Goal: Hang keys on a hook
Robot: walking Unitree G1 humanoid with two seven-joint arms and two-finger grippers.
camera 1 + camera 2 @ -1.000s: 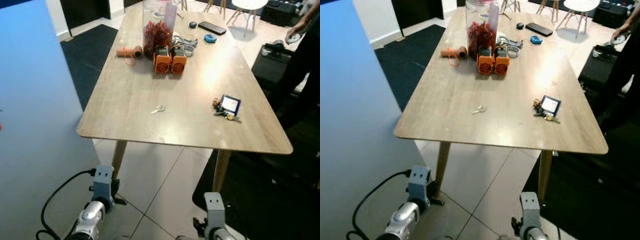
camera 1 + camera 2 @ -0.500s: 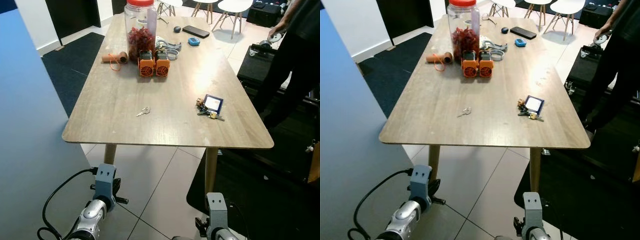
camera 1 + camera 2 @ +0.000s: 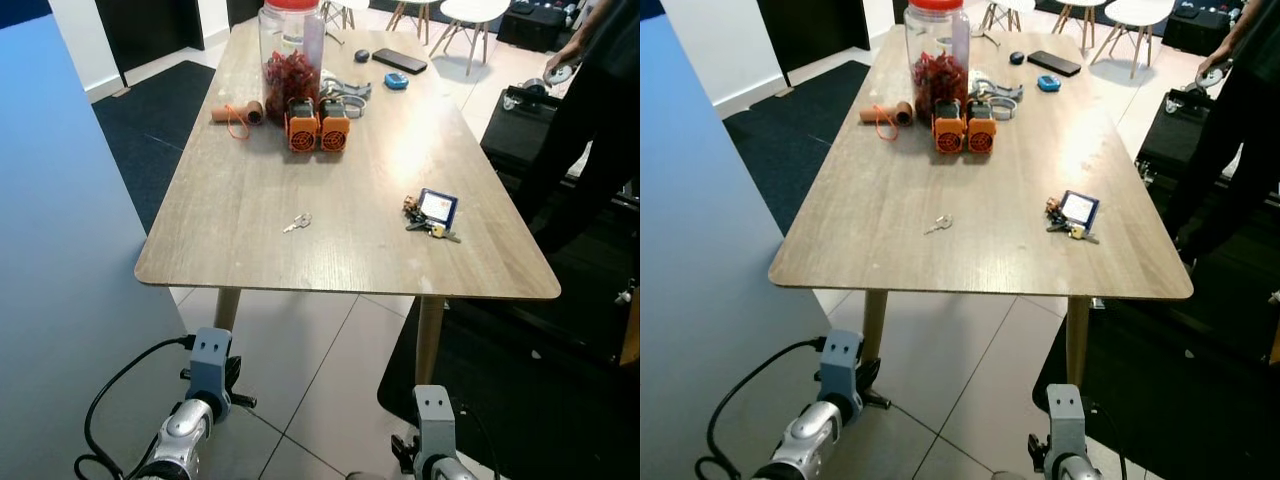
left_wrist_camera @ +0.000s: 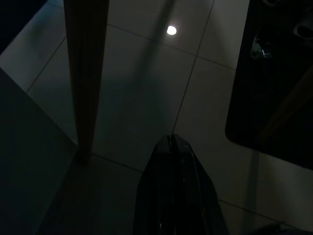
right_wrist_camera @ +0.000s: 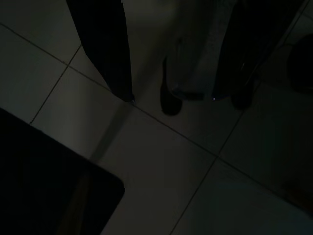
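The bunch of keys with a small blue-framed card tag (image 3: 432,213) lies on the long light wooden table (image 3: 250,215), close to the right long edge and not far from the near right corner. A single small silver key (image 3: 297,222) lies alone near the middle of the near end, a little toward the left. At the far end stand a clear plastic jar with a red lid (image 3: 291,48), two orange blocks (image 3: 319,125), a roll of orange cord (image 3: 238,112) and a black phone (image 3: 399,61). A person in dark clothes (image 3: 600,100) stands beside the far right edge.

Both arms hang low in front of the near edge, over the tiled floor. The left gripper (image 4: 172,147) has its two black fingers pressed together, with nothing between them. The right gripper (image 5: 171,98) points at the floor with its fingers spread wide and also empty.

The key bunch is forward and to the right of the robot, so I judge the right arm is the nearer one. The bunch's long axis runs roughly across the table. I cannot find any hook in these views.
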